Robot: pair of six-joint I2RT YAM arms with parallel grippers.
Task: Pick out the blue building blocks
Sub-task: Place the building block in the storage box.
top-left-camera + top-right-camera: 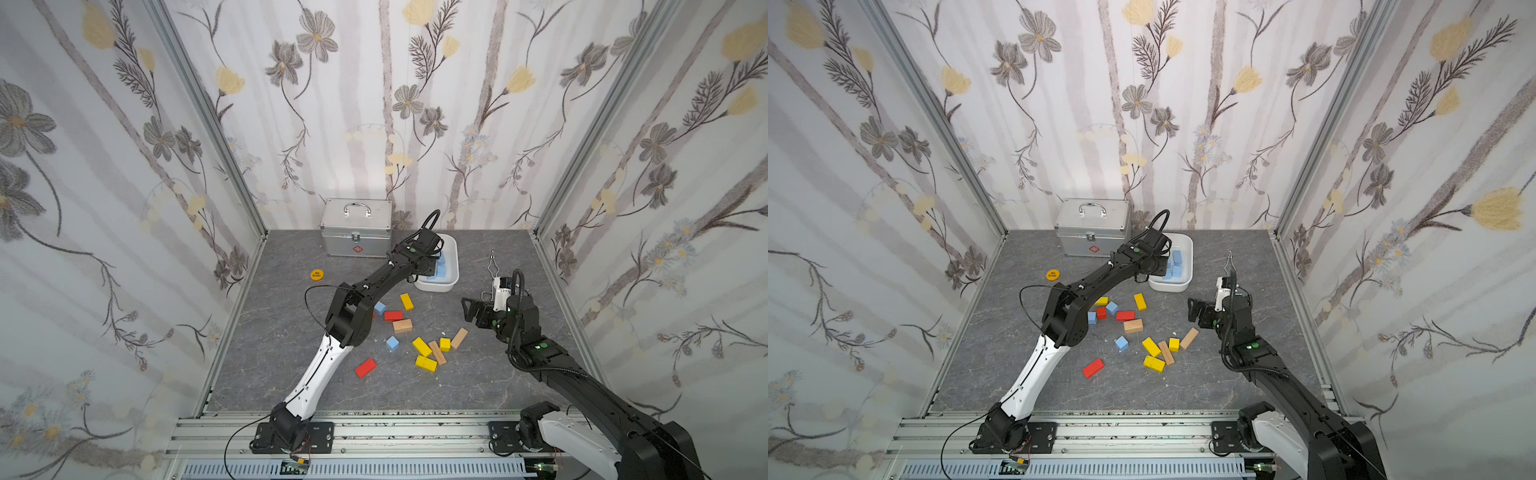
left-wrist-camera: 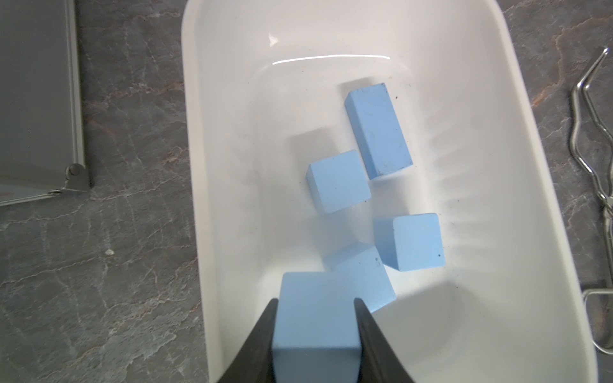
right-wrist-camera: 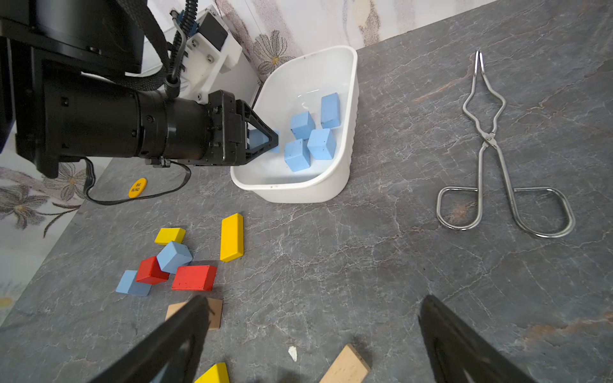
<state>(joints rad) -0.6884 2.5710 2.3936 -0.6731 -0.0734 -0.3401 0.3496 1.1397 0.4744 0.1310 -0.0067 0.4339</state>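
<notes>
My left gripper (image 2: pixel 315 301) is shut on a blue cube (image 2: pixel 315 325) and hangs over the white tub (image 2: pixel 192 132); in the right wrist view its tip (image 3: pixel 272 139) reaches over the tub's rim. Inside the tub lie a long blue brick (image 2: pixel 378 131) and three blue cubes (image 2: pixel 338 180). Loose blue building blocks rest on the table (image 1: pixel 392 343) (image 1: pixel 379 307), and a third (image 1: pixel 1091 318) lies beside a red block. Over the right side of the table my right gripper (image 3: pixel 311 298) stands open, with nothing between its fingers.
Red (image 1: pixel 365 368), yellow (image 1: pixel 422 347) and tan (image 1: pixel 402 326) blocks are scattered mid-table. A metal first-aid case (image 1: pixel 357 228) stands at the back beside the tub. Steel tongs (image 3: pixel 491 142) lie to the tub's right. A yellow disc (image 1: pixel 316 274) lies at the left.
</notes>
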